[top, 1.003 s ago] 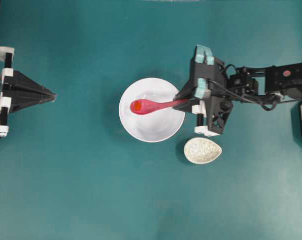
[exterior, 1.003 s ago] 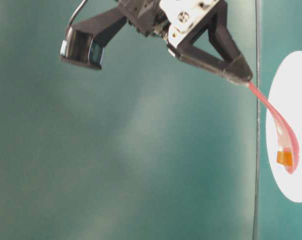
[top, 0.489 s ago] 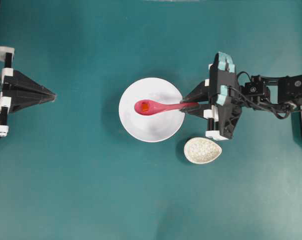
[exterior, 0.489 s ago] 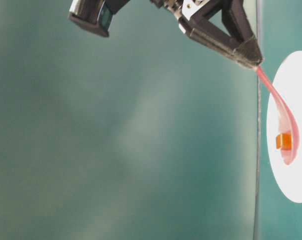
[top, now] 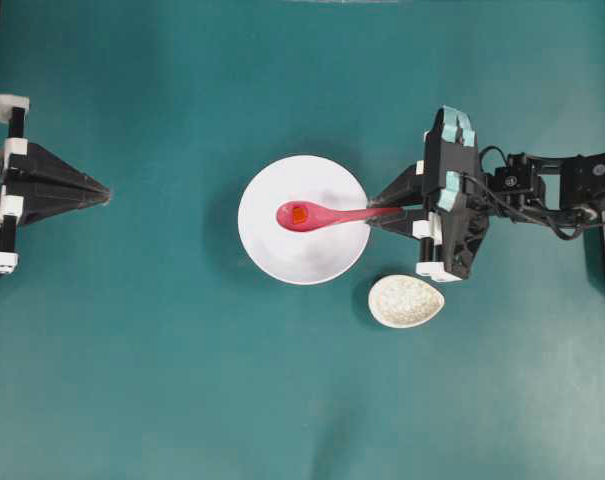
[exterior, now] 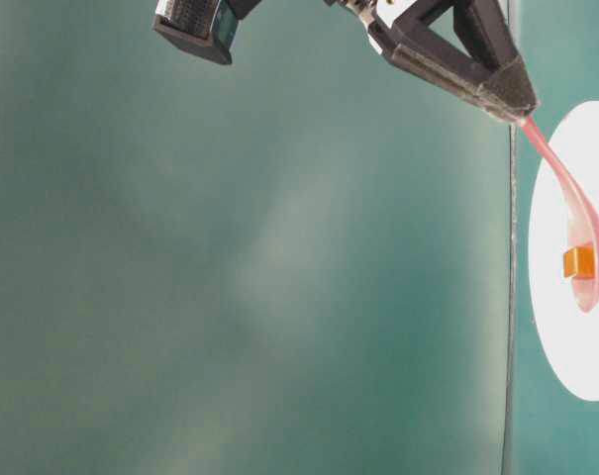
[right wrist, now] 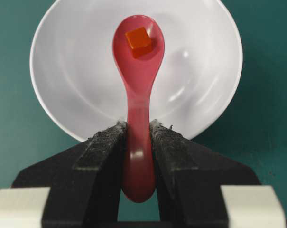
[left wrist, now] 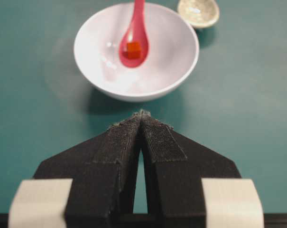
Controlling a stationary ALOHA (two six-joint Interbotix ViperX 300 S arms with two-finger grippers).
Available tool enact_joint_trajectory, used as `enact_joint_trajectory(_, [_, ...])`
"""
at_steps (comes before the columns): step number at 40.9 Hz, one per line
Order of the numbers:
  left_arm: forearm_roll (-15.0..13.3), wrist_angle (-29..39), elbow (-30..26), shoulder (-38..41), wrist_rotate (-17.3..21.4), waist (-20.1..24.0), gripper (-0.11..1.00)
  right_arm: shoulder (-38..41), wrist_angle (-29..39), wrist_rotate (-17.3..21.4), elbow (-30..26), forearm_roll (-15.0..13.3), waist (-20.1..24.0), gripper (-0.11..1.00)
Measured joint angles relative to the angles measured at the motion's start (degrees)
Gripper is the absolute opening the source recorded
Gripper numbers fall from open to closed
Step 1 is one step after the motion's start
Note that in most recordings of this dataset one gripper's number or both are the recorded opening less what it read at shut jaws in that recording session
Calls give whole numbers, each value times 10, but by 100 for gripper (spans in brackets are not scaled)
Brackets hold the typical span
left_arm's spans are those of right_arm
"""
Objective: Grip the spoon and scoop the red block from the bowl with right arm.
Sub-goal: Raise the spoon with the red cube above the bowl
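1. Spoon (right wrist: 137, 71): over the last second its scoop has pulled back from the far side of the bowl (top: 272, 250) toward the middle, with no clear rise.
2. Red block (right wrist: 138, 40) sits inside the scoop, near its tip, and has travelled with the spoon. Block is not loose on the bowl floor.
3. Judgement: the scoop itself looks done; what remains is clearing the rim without tipping the block out.
4. Right claw (right wrist: 137, 137) is clamped on the handle, one finger on each side, handle end sticking out behind the fingers. Claw sits just outside the bowl's rim, spoon reaching in over it.
5. Right arm (top: 542, 190) has drawn back from the bowl; spoon slopes down from claw to scoop.
6. Left claw (left wrist: 141, 118) is closed, empty, well apart from the bowl and unmoved.
7. Speckled spoon rest (top: 406, 301) lies on the counter (top: 182, 400) just beside the bowl, untouched.
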Motion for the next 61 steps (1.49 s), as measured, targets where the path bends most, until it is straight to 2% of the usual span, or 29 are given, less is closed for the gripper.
enact_joint_trajectory(28, [-1,8,0,0,1,0,0,-9,0,0,0,1,4,25])
enact_joint_trajectory(46, [0,7,0,2,0,0,0,-81,76,0,-18,1,4,25])
enact_joint_trajectory(61, [0,7,0,3,1,0,0,-113,108,0,-34,1,-5,25])
